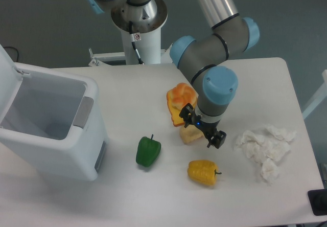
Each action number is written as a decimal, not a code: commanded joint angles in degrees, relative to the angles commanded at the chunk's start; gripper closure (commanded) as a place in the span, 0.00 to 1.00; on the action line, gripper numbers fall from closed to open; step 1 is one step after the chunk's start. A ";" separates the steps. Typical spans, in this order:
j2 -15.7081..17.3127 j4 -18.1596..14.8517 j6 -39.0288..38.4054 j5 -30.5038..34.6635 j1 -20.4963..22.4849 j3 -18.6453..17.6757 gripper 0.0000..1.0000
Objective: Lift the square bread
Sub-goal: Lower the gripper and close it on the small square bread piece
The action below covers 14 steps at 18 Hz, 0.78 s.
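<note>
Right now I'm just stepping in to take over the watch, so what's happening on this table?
The robot arm's gripper is open above the square bread, which lies on the table beside the toast slice carrying the bun. Nothing is gripped. A green pepper, a yellow pepper, crumpled tissue and an open white bin lie around.

The square bread [190, 134] looks pale, matt and faintly porous, while the green pepper [148, 151] and yellow pepper [203, 172] have a smooth, waxy plastic sheen. The crumpled white tissue [263, 148] is soft, rumpled paper, and the bin [48, 130] is smooth white plastic. The gripper [203, 127] is matt black on a smooth white table [127, 91].
</note>
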 joint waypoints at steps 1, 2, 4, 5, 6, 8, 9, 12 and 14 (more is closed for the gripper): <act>0.00 0.09 -0.09 -0.09 -0.09 -0.70 0.00; 0.00 0.17 -0.09 -0.17 -0.09 -0.71 0.00; -0.27 0.35 -0.26 -0.18 -0.09 -0.71 0.00; -0.44 0.35 -0.26 -0.09 -0.09 -0.79 0.00; -0.62 0.35 -0.44 0.00 -0.26 -0.88 0.00; -0.62 0.35 -0.53 0.00 -0.44 -1.15 0.00; -0.62 0.35 -0.61 0.00 -0.44 -1.23 0.06; -0.62 0.35 -0.18 -0.09 -0.53 -1.15 0.51; -0.79 0.35 -0.35 -0.09 -0.53 -1.06 0.64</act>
